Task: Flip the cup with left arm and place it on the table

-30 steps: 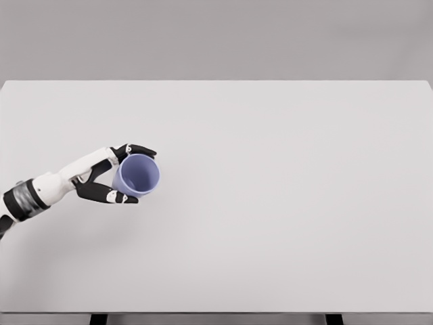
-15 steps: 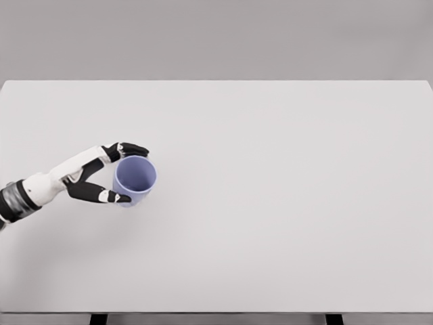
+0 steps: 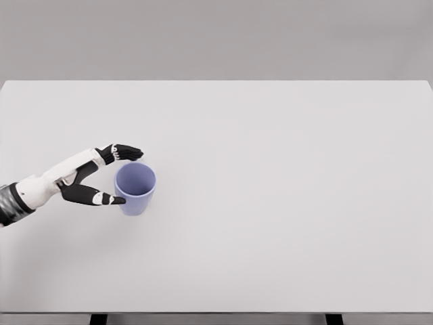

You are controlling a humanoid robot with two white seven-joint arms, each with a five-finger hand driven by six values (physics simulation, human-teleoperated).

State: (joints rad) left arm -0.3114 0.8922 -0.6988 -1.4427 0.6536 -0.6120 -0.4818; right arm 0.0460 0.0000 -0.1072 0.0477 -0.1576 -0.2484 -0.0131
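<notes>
My left hand (image 3: 95,177) reaches in from the left edge over the white tabletop (image 3: 284,203), its white forearm angled up toward the lavender cup (image 3: 135,187). The cup stands upright on the tabletop in the left half of the surface, its open mouth facing up so that the inside wall shows. My fingers (image 3: 125,152) are spread on either side of the cup's left flank: the upper black fingertips sit just above and behind the rim with a sliver of tabletop visible between them and the cup, while the thumb's tip lies at the cup's lower left side, so close that I cannot tell whether it touches. The fingers hold nothing; the hand is loosely parted around the cup's side rather than closed on it. The cup casts a soft shadow to its lower right. Beyond the far edge of the tabletop, a plain grey wall (image 3: 216,37) fills the background.
</notes>
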